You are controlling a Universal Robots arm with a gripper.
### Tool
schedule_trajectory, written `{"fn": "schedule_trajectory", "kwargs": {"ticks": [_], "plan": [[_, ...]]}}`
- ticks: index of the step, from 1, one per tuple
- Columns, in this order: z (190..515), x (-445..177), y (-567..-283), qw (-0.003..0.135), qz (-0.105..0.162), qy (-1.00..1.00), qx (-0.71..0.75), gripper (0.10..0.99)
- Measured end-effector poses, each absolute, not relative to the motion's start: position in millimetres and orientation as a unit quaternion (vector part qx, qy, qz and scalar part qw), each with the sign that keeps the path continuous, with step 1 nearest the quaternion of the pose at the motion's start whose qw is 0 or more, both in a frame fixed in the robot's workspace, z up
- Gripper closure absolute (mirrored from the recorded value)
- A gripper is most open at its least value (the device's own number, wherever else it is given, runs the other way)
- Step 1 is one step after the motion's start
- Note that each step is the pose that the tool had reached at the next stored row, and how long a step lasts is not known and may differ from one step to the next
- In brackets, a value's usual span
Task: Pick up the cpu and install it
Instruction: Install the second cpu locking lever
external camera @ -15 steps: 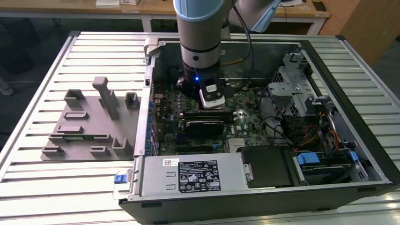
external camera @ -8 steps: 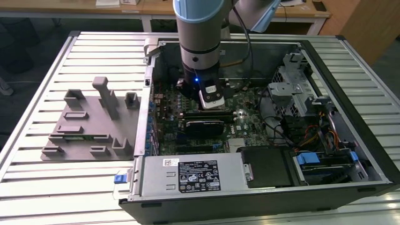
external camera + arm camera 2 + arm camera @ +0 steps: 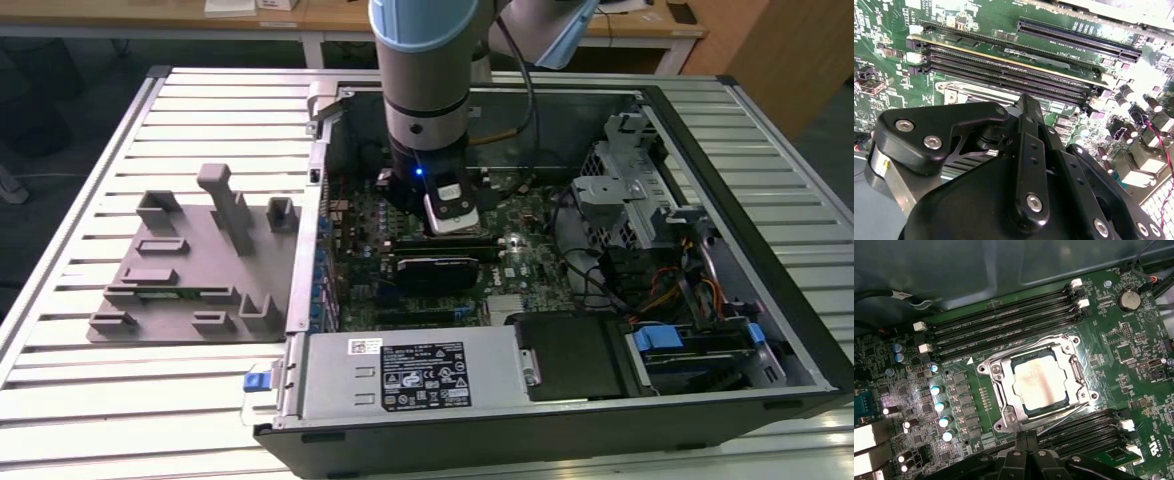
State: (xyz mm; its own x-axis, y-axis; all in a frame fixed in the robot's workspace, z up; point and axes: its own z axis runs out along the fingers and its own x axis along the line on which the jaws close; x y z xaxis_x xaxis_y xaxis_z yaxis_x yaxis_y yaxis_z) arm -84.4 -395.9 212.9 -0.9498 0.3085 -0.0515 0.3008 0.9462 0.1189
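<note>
The cpu (image 3: 1043, 384), a flat square chip with a pale silver top, lies seated in the metal socket frame (image 3: 999, 390) on the green motherboard (image 3: 1114, 340), between 2 banks of memory slots. The gripper (image 3: 451, 232) hangs just above it inside the open computer case (image 3: 747, 330); its jaws are shut, holding nothing.

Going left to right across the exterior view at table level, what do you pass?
Grey plastic fixture on the slatted table → the open computer case's wall → motherboard with the gripper lowered over it → grey drive cage.
</note>
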Motion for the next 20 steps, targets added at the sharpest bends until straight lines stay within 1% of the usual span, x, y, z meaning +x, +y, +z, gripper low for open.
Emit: {"fn": "schedule_trajectory", "kwargs": {"ticks": [8,20], "plan": [[211.8,-86.4,-396.1,0.035,0.056,0.986,0.155,0.980],[210.7,-89.3,-405.4,0.032,0.070,0.985,0.155,0.980]]}}
